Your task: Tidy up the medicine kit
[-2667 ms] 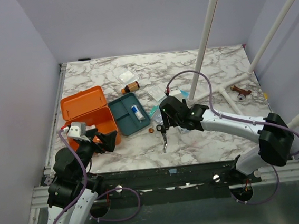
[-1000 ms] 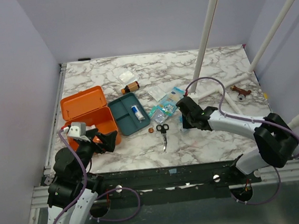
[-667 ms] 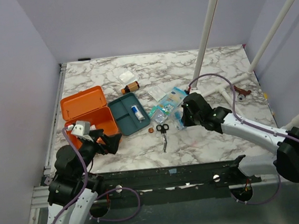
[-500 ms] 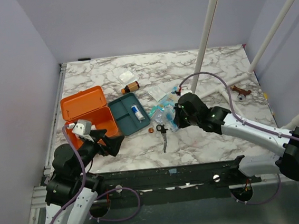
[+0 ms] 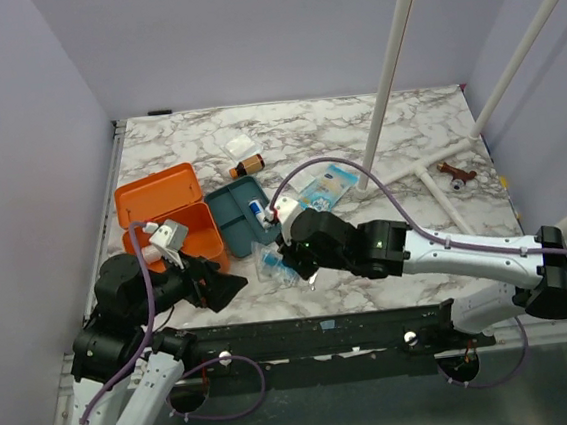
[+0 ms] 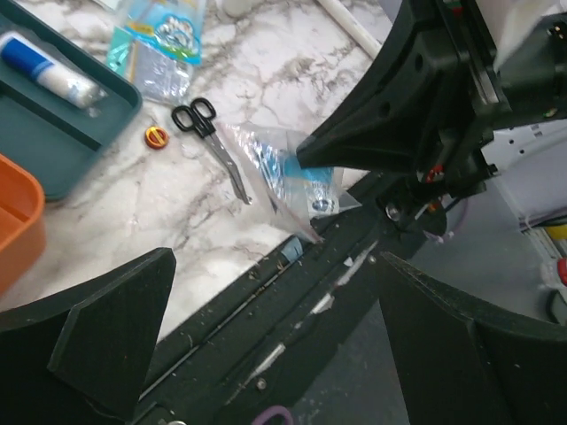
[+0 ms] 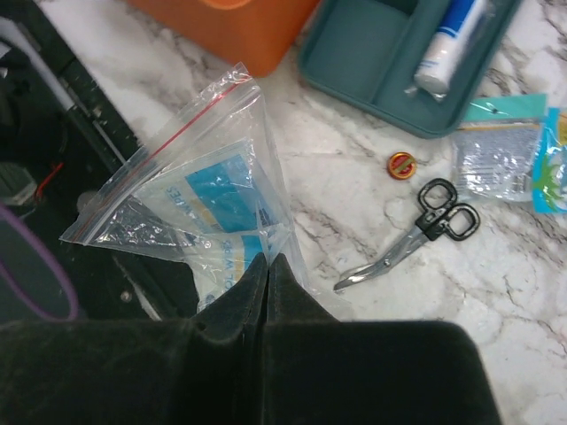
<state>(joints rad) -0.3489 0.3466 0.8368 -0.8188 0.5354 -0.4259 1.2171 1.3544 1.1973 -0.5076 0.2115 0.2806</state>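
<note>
The right arm is stretched across the marble tabletop [image 5: 395, 121] toward the left side. The right gripper [image 7: 267, 261] has its jaws pressed together on one corner of a clear zip bag [image 7: 199, 208], which has blue-and-white packets inside and a red seal line along its top. The bag hangs by the tabletop's near edge, just in front of the teal tray [image 5: 235, 227].

Over on the other side, the left gripper [image 6: 275, 266] hovers high at that same near edge. Its jaws are spread wide with nothing between them, and the bag is right in its wrist view.

The medicine kit [image 5: 158, 194] sits at the left of the tabletop, lid open and leaning back, with the tray right beside it. Whether the two touch cannot be told. A white tube [image 7: 447, 40] with a blue band lies in one tray compartment.

Black-handled scissors [image 7: 425, 232] lie flat on the marble, and a small red-orange cap [image 7: 400, 164] sits between them and the tray. Farther back there is a brown bottle [image 5: 249, 166] on its side and a blue packet [image 5: 323, 187].
</note>
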